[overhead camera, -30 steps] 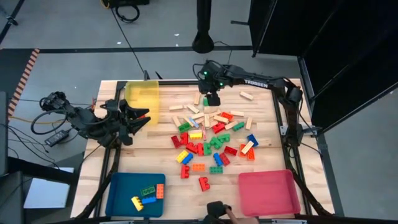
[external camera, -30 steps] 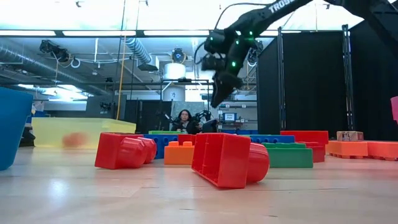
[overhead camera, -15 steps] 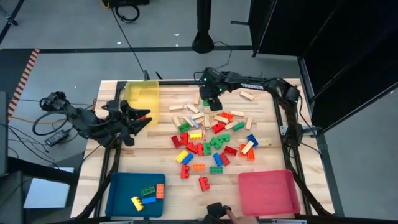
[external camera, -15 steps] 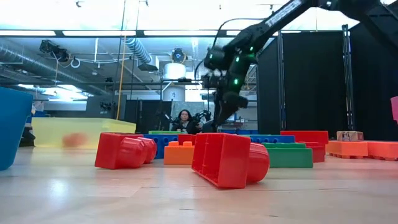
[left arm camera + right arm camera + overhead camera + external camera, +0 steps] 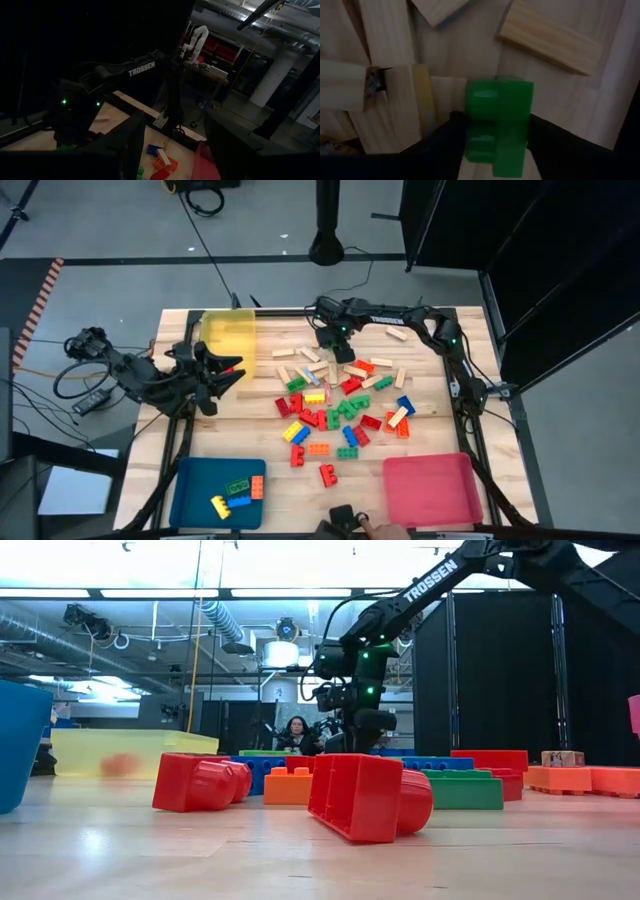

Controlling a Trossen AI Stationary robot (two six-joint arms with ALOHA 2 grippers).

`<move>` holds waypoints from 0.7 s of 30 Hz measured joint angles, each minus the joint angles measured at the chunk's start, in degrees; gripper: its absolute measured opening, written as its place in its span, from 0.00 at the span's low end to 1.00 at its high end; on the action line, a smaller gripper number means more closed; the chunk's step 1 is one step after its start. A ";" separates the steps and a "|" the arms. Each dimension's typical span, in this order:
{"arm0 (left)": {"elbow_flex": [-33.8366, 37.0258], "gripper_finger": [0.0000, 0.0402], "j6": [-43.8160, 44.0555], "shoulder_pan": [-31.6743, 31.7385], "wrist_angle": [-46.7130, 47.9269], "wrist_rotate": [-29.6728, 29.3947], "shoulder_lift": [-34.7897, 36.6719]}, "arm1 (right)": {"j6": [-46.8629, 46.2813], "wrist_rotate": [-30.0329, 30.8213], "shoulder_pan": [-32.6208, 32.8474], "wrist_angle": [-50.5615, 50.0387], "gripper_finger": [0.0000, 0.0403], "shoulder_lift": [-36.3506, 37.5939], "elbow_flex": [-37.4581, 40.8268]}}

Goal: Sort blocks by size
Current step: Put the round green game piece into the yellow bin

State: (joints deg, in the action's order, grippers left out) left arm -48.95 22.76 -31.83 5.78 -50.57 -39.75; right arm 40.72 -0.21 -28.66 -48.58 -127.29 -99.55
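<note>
Small studded green block [image 5: 498, 121]

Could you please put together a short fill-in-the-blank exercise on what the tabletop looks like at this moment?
1. The right gripper has its fingers on either side of a ____ block.
2. The tray at the table's near right corner is ____ in colour.
3. The left gripper hangs near the ____ tray.
4. The blue tray holds a few blocks, while the pink tray holds ____.

Missing words: green; pink; yellow; none
</note>
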 joint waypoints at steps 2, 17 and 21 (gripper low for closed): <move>0.00 0.52 -0.11 0.00 0.00 0.00 0.00 | -0.03 0.18 -0.27 -0.04 0.43 -0.06 0.00; 0.00 0.52 -0.17 0.00 0.13 0.00 0.00 | -0.71 2.42 -0.50 -2.63 0.21 0.43 0.02; 0.00 0.52 -0.17 0.00 0.13 0.00 0.00 | -0.70 2.96 -0.25 -3.06 0.21 1.81 0.28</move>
State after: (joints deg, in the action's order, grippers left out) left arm -48.95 22.59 -31.83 5.91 -50.57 -39.75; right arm 40.02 2.74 -28.91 -51.65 -125.49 -99.27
